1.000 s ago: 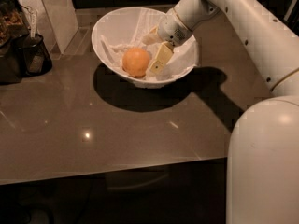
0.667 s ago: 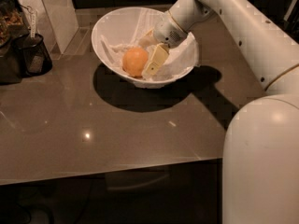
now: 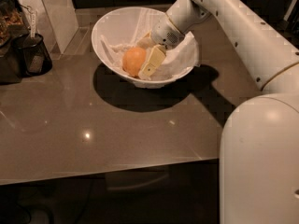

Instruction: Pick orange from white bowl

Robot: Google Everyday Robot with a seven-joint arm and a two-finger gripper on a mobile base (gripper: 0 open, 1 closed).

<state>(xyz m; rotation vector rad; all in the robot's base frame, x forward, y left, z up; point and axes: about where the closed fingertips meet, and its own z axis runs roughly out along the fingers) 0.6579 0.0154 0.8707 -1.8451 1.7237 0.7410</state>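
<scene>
The orange [image 3: 133, 61] lies in the white bowl [image 3: 108, 28], on the crumpled white paper lining, at the near side. The bowl stands at the back middle of the brown table [image 3: 93, 120]. My gripper [image 3: 147, 56] reaches down into the bowl from the right and sits right against the orange's right side. The white arm [image 3: 243, 27] comes in over the bowl's right rim.
A black mesh holder [image 3: 32, 55] with items stands at the left edge. A pale upright panel [image 3: 51, 10] stands behind it at the back left. The robot's white body [image 3: 261, 162] fills the lower right corner. The table's front edge runs across the lower part of the view.
The arm has shifted slightly left and the gripper sits a little closer against the orange. The orange and bowl have stayed in place.
</scene>
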